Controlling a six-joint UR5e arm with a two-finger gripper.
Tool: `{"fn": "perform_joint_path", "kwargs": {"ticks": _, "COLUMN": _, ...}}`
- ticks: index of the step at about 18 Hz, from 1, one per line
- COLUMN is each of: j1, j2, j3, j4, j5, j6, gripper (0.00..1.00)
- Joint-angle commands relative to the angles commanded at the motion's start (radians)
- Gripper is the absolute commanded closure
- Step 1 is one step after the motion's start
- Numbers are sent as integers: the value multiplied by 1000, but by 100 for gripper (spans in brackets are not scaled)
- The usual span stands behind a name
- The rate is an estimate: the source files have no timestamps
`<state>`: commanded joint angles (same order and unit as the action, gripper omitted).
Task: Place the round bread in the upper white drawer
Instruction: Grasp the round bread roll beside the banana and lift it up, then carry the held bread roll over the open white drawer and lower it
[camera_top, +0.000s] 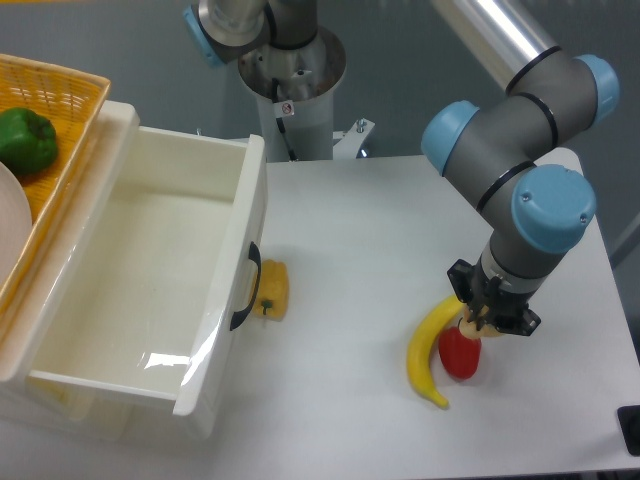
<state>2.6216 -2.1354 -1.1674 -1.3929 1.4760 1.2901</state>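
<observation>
Round bread (467, 325) in pincer (484, 322).

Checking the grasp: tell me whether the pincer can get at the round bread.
Yes: the pincer already holds the round bread, only a tan sliver showing. The banana and red pepper lie below it.

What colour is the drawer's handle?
Black: a curved black handle on the glossy white plastic drawer, fixed camera view.
</observation>
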Motion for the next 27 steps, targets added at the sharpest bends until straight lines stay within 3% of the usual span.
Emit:
{"fn": "perform_joint_path", "kwargs": {"ticks": 8, "j1": -28, "j2": 138, "j3": -17, "j4": -28, "j5": -150, "j6": -133, "gripper": 100}}
{"fn": "perform_joint_path", "kwargs": {"ticks": 15, "j1": -130, "j2": 244, "j3": -20, "j4": -32, "j5": -232, "j6": -383, "gripper": 100}}
{"fn": "perform_joint_path", "kwargs": {"ticks": 20, "j1": -207, "j2": 330, "j3": -66, "j4": -29, "j5": -279, "j6": -509, "gripper": 100}}
{"fn": "perform_joint_path", "kwargs": {"ticks": 24, "j1": -287, "j2": 353, "j3": -75, "j4": -21, "j5": -279, "j6": -584, "gripper": 100}}
{"fn": "perform_joint_path", "kwargs": {"ticks": 27, "j1": -333, "j2": 353, "j3": -93, "j4": 17, "j5": -281, "j6": -604, "gripper": 100}}
